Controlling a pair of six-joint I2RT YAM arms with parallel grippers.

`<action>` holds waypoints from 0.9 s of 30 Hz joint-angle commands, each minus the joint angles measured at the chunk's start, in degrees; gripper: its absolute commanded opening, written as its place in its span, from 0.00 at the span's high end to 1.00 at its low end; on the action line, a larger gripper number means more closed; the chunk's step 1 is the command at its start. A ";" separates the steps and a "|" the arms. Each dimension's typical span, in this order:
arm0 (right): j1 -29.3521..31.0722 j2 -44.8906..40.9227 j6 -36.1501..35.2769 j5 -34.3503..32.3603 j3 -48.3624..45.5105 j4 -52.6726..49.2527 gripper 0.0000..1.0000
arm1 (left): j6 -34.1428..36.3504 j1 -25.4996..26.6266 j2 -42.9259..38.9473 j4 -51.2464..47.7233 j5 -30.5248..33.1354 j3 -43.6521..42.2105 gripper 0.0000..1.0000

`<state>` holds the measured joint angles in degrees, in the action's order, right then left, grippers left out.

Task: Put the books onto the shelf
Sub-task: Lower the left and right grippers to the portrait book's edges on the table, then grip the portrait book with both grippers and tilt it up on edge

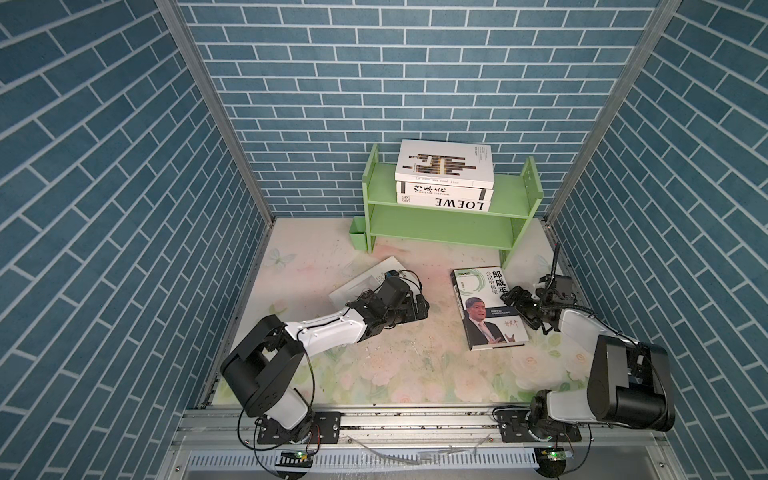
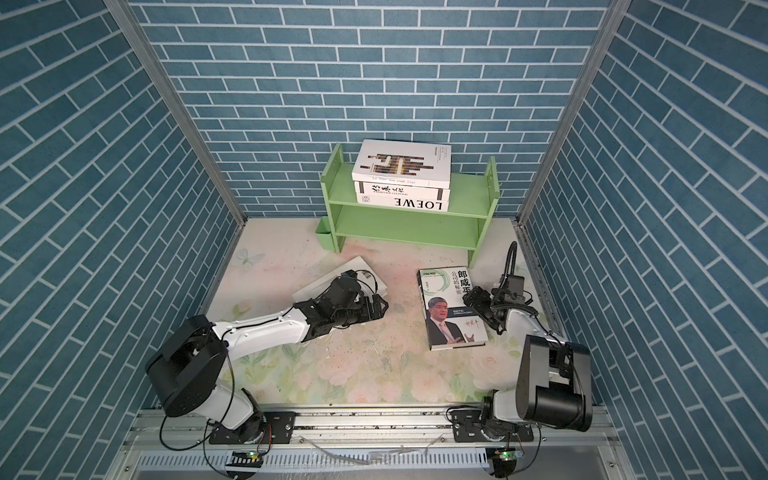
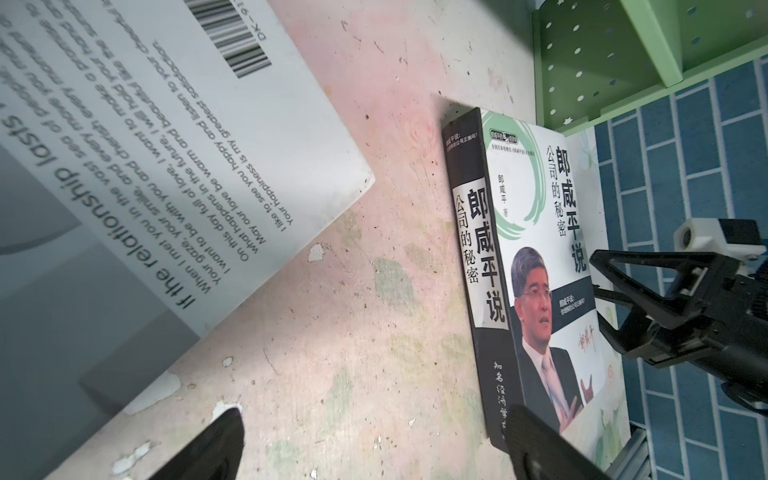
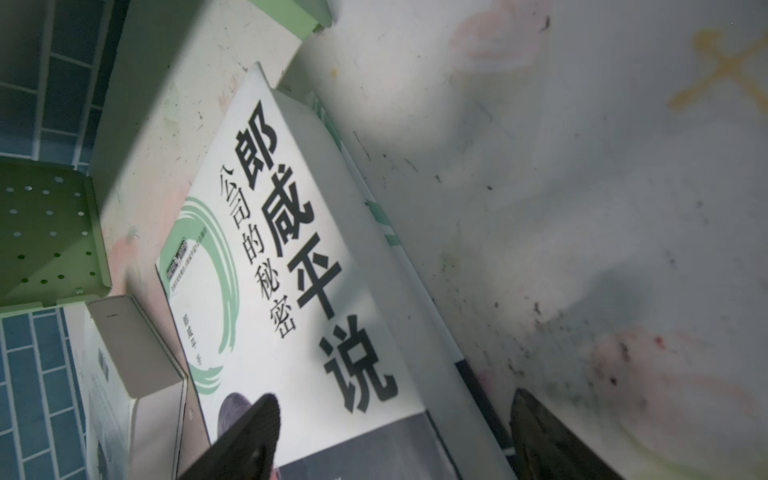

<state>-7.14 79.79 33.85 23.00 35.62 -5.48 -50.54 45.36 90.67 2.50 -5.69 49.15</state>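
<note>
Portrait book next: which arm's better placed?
Right. The right pincer sits at the portrait book's edge, open jaws either side of it. The left pincer hangs open over bare table beside the white book.

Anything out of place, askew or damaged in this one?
Two things. The LOEWE book, lowest of three on the shelf, shows its spine lettering upside down. The tabletop print is flaked, with white patches showing in the left wrist view. Nothing spilled.
</note>
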 commanded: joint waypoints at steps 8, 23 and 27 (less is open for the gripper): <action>7.24 3.17 1.54 7.08 -0.24 6.32 0.17 | -0.65 1.63 9.51 2.48 -4.50 7.26 0.00; 12.12 3.27 2.55 -3.34 3.06 -1.13 0.19 | -3.31 3.33 19.12 -3.29 -3.97 17.47 0.01; 12.07 4.38 3.15 -5.56 4.68 -2.00 0.22 | -4.07 3.68 20.20 -3.64 -4.03 18.19 0.01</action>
<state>4.97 83.48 37.41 21.50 38.54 -4.27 -54.00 48.42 109.23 1.21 -10.33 66.11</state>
